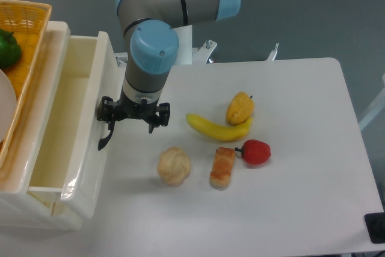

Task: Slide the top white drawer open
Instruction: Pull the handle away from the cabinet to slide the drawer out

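- We see the top drawer (57, 124) at the left of the table (301, 209), pulled out to the right, its pale inside open to view.
- The gripper (133, 114) points down at the drawer's front, right at the black handle (106, 134).
- The claw stands wide open, not closed on the handle.
- A wicker basket (27, 34) sits on top at far left, with a green pepper (7, 49) in it.
- On the table to the right lie a bun (174, 166), a bread stick (222, 167), a banana (218, 128), a yellow fruit (239, 108) touching the banana, and a red pepper (255, 151).
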